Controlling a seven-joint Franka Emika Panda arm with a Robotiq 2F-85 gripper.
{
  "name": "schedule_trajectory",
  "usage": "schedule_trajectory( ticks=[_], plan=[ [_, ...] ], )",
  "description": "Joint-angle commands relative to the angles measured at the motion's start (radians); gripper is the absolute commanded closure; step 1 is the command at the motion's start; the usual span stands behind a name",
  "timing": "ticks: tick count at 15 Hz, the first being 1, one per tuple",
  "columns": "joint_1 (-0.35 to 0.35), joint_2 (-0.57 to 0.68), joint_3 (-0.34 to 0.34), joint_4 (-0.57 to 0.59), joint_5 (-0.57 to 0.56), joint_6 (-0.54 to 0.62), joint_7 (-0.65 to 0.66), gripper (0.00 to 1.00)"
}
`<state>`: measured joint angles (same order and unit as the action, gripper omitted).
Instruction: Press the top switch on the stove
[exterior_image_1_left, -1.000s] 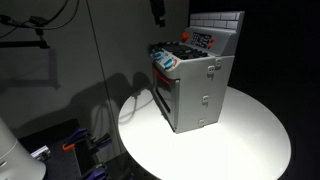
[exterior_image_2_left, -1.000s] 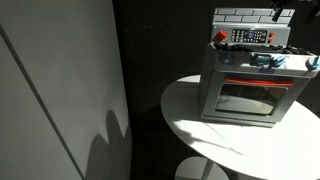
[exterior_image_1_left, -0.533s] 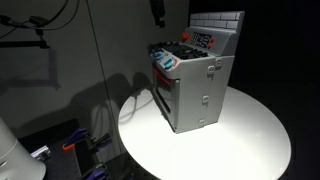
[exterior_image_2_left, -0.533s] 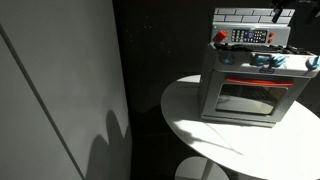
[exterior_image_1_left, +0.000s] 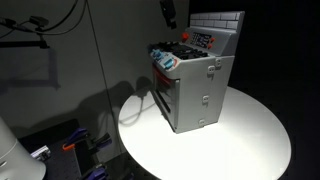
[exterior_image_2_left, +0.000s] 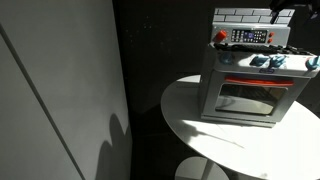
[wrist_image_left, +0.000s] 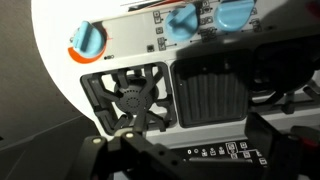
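Note:
The small grey toy stove (exterior_image_1_left: 195, 85) with a white tiled back panel stands on a round white table (exterior_image_1_left: 225, 145); it also shows in an exterior view (exterior_image_2_left: 248, 80). Its dark control panel (exterior_image_2_left: 250, 36) with small buttons sits under the tiles. My gripper (exterior_image_1_left: 168, 12) hangs above the stove's front side, apart from it, and is barely seen at the frame top (exterior_image_2_left: 283, 10). In the wrist view the gripper (wrist_image_left: 215, 160) is open and empty over the control panel (wrist_image_left: 235, 152), with the burner (wrist_image_left: 135, 95), griddle (wrist_image_left: 213, 90), an orange knob (wrist_image_left: 88, 40) and blue knobs (wrist_image_left: 183, 22) beyond.
The table edge (exterior_image_2_left: 200, 140) drops to a dark floor. A light wall panel (exterior_image_2_left: 60, 80) stands beside the table. Cables hang in front of the wall and small items (exterior_image_1_left: 80, 145) lie on a dark stand below, with a white object (exterior_image_1_left: 15, 155) at the frame corner.
My gripper has moved sideways toward the stove's back panel, staying high above it. The stove has not moved.

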<state>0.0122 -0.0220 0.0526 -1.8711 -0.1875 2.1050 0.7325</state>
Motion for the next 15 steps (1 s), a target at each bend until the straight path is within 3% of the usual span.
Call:
schedule_trajectory(
  ticks=[1, 15],
  plan=[
    [-0.005, 0.065, -0.020, 0.077, -0.037, -0.006, 0.057, 0.00],
    [0.017, 0.314, -0.127, 0.320, -0.100, 0.054, 0.175, 0.00]
  ],
)
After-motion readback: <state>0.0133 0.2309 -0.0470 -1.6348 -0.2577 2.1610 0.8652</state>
